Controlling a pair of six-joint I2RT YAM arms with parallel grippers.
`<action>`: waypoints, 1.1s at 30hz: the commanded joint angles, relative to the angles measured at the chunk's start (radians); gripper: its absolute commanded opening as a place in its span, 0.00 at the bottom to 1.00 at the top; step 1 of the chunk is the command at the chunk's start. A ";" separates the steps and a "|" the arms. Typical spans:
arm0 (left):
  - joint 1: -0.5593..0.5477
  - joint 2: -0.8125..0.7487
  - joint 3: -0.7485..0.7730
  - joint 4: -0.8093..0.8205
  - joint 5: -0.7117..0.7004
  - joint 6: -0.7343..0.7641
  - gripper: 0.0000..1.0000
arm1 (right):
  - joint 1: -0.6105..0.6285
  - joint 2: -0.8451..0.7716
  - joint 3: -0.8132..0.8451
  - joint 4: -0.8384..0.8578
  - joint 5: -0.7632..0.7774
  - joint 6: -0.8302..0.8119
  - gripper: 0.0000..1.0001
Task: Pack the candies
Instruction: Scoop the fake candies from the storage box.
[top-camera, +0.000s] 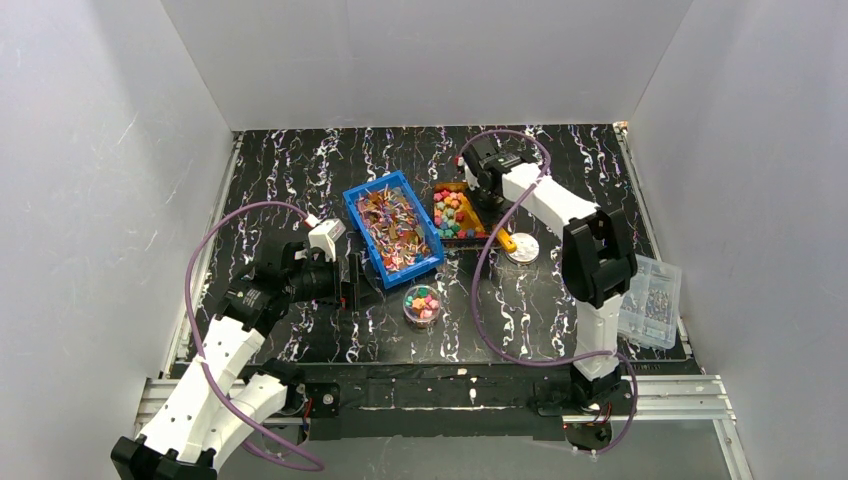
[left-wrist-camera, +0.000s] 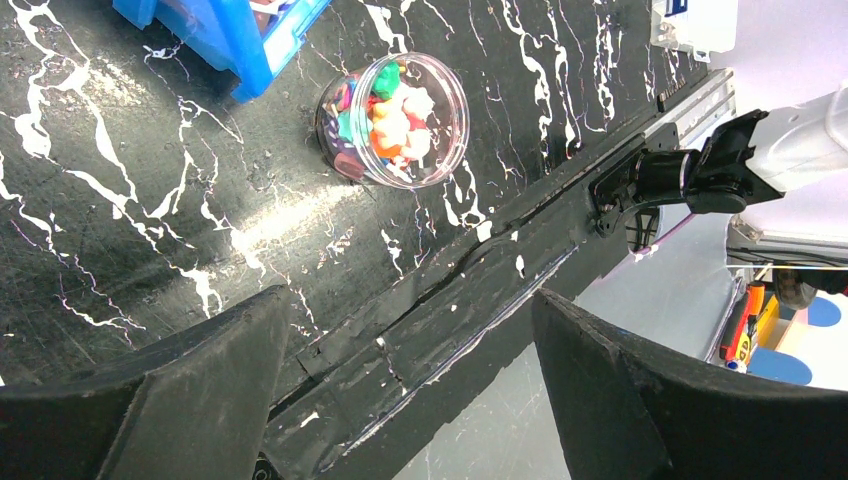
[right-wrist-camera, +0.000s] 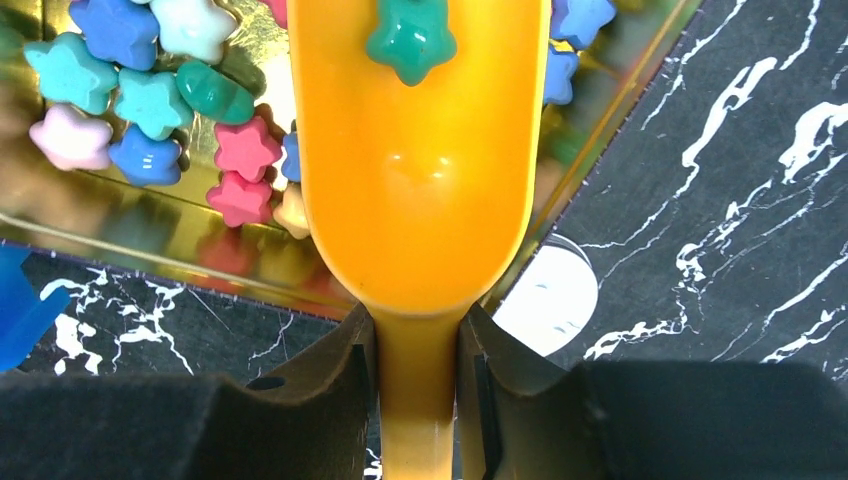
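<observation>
Fingers of the left gripper (left-wrist-camera: 408, 305) stand spread wide with nothing between them, high over the table at the left. Its wrist camera looks straight at the small clear jar (left-wrist-camera: 395, 120), so this arm seems parked there to steady or collect the jar once it is full.

Next comes a blue bin (top-camera: 358, 225) heaped with small mixed bits; what they are is too fine to tell. The jar stands just in front of the bin's near corner, open-topped and already holding a mound of sweets. That puts it within reach of both arms.

Right of the bin lies a gold tray (right-wrist-camera: 100, 225) carrying the loose candies (right-wrist-camera: 245, 150), star-shaped in pink, blue, teal and pale tones. Above it hangs a yellow scoop (right-wrist-camera: 420, 180), its bowl over the tray's near edge with a single teal star inside. The right gripper (right-wrist-camera: 418, 345) pinches the scoop's narrow handle, which leaves the bowl clear to dig. One star is a thin load, so another pass through the pile looks sensible.

A white round lid (right-wrist-camera: 550, 295) lies flat just beside the tray, probably the jar's, set aside during filling. Farthest right, a clear plastic box (top-camera: 652, 300) rests at the table's edge.
</observation>
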 joint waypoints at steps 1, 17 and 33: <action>0.000 0.002 0.007 -0.017 -0.007 0.012 0.88 | -0.001 -0.107 -0.040 0.069 -0.004 -0.035 0.01; -0.001 0.014 0.008 -0.020 -0.014 0.011 0.88 | 0.074 -0.348 -0.114 -0.042 0.003 -0.049 0.01; -0.001 -0.009 0.008 -0.025 -0.034 0.008 0.89 | 0.377 -0.575 -0.273 -0.191 0.056 0.156 0.01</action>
